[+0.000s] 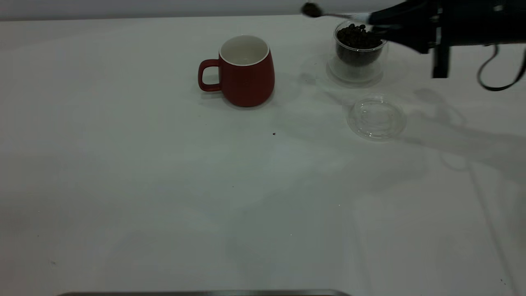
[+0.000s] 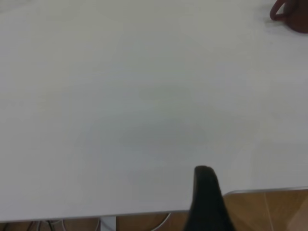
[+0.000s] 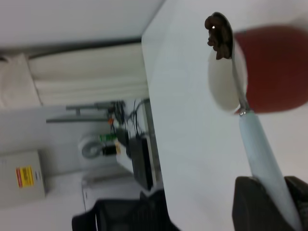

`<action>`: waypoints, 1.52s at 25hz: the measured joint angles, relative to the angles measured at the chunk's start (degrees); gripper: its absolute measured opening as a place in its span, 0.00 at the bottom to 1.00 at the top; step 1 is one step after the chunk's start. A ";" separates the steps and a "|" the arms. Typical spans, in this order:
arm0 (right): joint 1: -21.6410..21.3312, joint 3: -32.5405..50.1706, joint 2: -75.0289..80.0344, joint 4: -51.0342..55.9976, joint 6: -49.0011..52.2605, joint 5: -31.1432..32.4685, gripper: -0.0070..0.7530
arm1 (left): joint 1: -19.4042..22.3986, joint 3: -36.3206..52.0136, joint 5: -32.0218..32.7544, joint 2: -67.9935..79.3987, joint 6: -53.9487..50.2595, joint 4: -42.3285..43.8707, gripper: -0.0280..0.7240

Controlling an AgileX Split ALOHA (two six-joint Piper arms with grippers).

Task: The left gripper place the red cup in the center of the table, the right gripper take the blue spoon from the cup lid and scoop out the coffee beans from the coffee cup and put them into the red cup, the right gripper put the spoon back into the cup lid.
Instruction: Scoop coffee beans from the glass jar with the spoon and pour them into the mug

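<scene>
The red cup stands upright on the table, left of the coffee cup, which holds a heap of coffee beans. The cup lid lies bare in front of the coffee cup. My right gripper is shut on the pale handle of the blue spoon, held above the table between the two cups. The spoon's bowl carries beans and hangs near the red cup's rim. Of my left gripper only one black finger shows, far from the red cup.
A thin black cable loops under the right arm. The table's near edge lies close under the left gripper, with a wooden floor beyond it. A dark speck lies on the white top.
</scene>
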 joint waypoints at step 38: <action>12.97 -7.87 0.13 -0.13 -43.60 -22.38 0.16 | 0.00 0.00 0.00 0.00 0.00 0.00 0.82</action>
